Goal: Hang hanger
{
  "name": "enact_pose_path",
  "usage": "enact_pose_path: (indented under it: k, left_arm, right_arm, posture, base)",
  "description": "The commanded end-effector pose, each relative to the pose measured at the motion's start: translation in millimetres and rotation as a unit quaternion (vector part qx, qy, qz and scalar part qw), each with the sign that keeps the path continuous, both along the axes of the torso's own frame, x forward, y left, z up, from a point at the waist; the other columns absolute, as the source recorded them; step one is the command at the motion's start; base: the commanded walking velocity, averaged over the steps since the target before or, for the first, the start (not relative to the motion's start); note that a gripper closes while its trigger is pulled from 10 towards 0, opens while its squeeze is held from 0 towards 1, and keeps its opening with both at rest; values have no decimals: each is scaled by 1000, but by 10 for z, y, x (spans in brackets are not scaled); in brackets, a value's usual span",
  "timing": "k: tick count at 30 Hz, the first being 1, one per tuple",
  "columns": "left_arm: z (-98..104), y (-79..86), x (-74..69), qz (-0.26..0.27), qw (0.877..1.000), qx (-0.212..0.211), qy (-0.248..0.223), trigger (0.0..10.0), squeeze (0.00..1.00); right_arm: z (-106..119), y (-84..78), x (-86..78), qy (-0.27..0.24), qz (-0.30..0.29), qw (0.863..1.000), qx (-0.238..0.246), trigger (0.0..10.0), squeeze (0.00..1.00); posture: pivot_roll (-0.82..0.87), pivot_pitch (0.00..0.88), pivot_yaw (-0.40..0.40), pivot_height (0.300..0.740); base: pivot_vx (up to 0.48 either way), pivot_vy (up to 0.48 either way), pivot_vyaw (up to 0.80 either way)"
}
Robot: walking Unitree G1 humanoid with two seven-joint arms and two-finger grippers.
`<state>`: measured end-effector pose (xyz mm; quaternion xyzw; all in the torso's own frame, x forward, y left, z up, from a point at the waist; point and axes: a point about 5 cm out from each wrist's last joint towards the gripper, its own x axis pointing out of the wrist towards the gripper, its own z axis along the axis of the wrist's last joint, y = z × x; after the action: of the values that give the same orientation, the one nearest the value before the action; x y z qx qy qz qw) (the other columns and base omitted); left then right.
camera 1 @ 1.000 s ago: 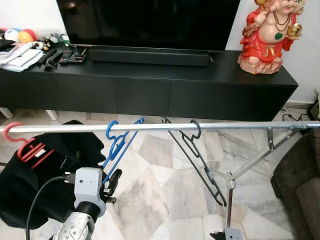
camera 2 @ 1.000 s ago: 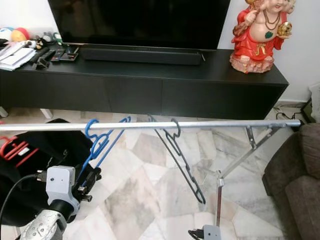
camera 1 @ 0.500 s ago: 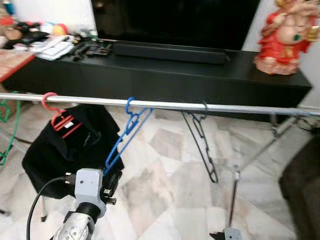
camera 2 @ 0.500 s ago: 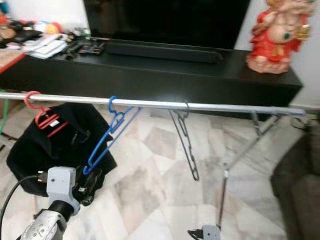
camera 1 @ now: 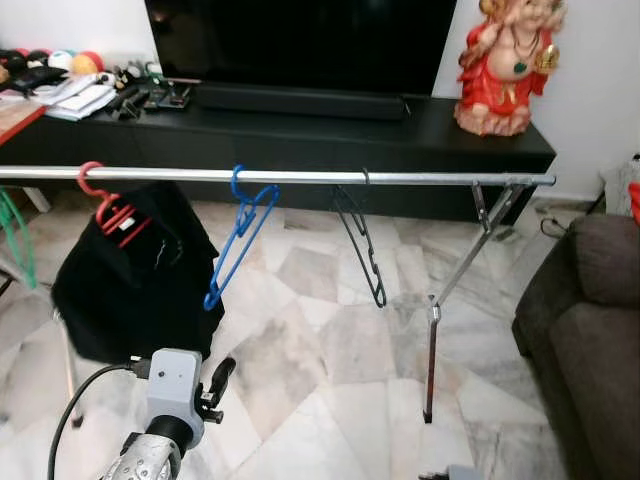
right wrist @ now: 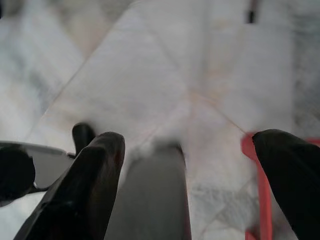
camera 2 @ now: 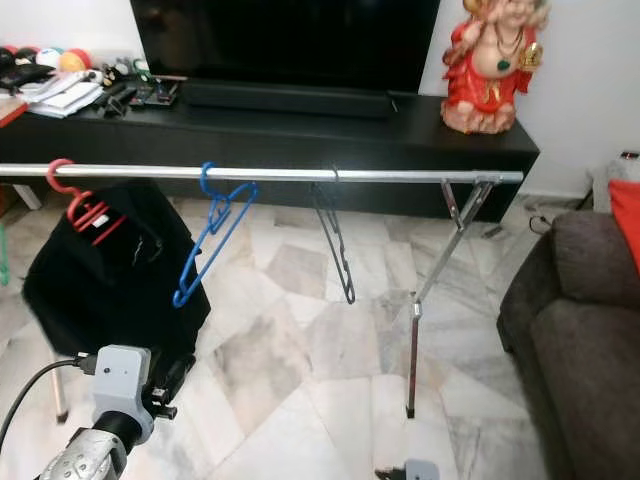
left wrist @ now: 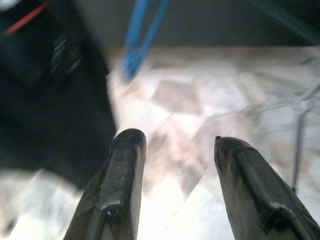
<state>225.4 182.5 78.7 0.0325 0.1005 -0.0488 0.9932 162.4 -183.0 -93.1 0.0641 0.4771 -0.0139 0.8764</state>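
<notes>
Overhead, the blue hanger (camera 1: 232, 243) hangs hooked on the rail (camera 1: 300, 176), slanting down-left; both jaws gape empty.

A long silver metal rail (camera 1: 300, 176) runs left to right across the room. From left to right, a red plastic hanger (camera 1: 108, 210) carrying a black garment (camera 1: 125, 280), a blue plastic hanger (camera 1: 232, 240) and a black wire hanger (camera 1: 360, 240) hang on it. Behind stands a low black TV cabinet (camera 1: 300, 140), with a red ceramic figurine (camera 1: 500, 65) on its right end. A dark brown sofa (camera 1: 585, 340) sits at the right.
</notes>
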Motion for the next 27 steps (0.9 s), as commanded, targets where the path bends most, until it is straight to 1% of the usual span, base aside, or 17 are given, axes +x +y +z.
enact_pose_path:
  k: [1,2,5,6,7,8,9,10,13,14,15,17,19,21,24,26,27]
  left_arm:
    - [-189,41,-45,-4,999,15,43,10000,0]
    - [-216,45,-46,-6,999,20,48,10000,0]
    - [-442,-18,-33,-45,992,33,110,10000,0]
    - [-619,-28,-41,-50,986,50,154,10000,0]
    - [-684,-11,-43,-40,984,46,167,10000,0]
    - [-768,47,-36,-12,983,24,181,10000,0]
    - [-804,87,-30,6,982,11,187,10000,0]
    - [-804,87,-30,6,982,11,187,10000,0]
    - [-980,317,-65,53,973,1,226,10000,0]
    - [-1079,418,-132,75,965,-5,250,10000,0]
    - [-1184,467,-203,82,958,-3,275,10000,0]
    - [-1325,506,-333,90,946,4,310,10000,0]
    - [-1526,544,-591,102,924,11,369,10000,0]
    - [-1600,551,-706,98,913,26,395,10000,0]
    - [-1637,555,-761,90,908,50,407,10000,0]
    - [-1629,545,-731,88,911,52,401,10000,0]
    - [-1605,533,-667,94,915,45,389,10000,0]
  right_arm:
    - [31,-10,70,-8,2,1000,-4,10000,0]
    - [31,-9,70,-8,2,1000,-4,10000,0]
    - [31,-10,72,-7,6,1000,-5,10000,0]
    - [30,-8,71,-7,5,1000,-5,10000,0]
    - [30,-6,72,-7,6,1000,-6,10000,0]
    - [30,-3,72,-8,4,1000,-6,10000,0]
    - [30,-2,71,-9,1,1000,-5,10000,0]
    - [30,-2,71,-9,1,1000,-5,10000,0]
    - [31,-6,73,-10,-2,1000,-8,10000,0]
    - [30,-9,71,-10,-6,1000,-9,10000,0]
    - [32,-16,73,-10,-8,1000,-9,10000,0]
    - [30,-16,73,-7,-5,1000,-11,10000,0]
    - [26,-6,69,-4,-6,1000,-9,10000,0]
    - [23,3,65,-4,-11,1000,-5,10000,0]
    - [21,10,61,-4,-14,1000,-8,10000,0]
    - [20,9,59,-4,-13,1000,-10,10000,0]
    - [17,8,52,-1,-15,1000,-11,10000,0]
  posture:
    - [17,139,-11,740]
    - [17,139,-11,740]
    - [17,137,-11,740]
    - [12,130,-7,740]
    - [6,128,-5,740]
    - [-1,127,-5,740]
    - [-3,128,-6,740]
    - [-3,128,-6,740]
    - [-3,124,-5,740]
    - [-1,122,-6,740]
    - [10,121,-7,740]
    - [11,113,-4,740]
    - [-11,101,2,740]
    - [-28,95,8,740]
    - [-38,90,11,740]
    - [-38,87,12,740]
    - [-28,81,12,740]
  base:
    - [0,0,0]
    - [0,0,0]
    - [0,0,0]
    - [0,0,0]
    - [0,0,0]
    - [0,0,0]
    - [0,0,0]
    - [0,0,0]
    - [0,0,0]
    - [0,0,0]
    - [0,0,0]
    - [0,0,0]
    - [0,0,0]
    - [0,0,-400]
    - [0,0,-800]
    - [0,0,-800]
    - [0,0,-800]
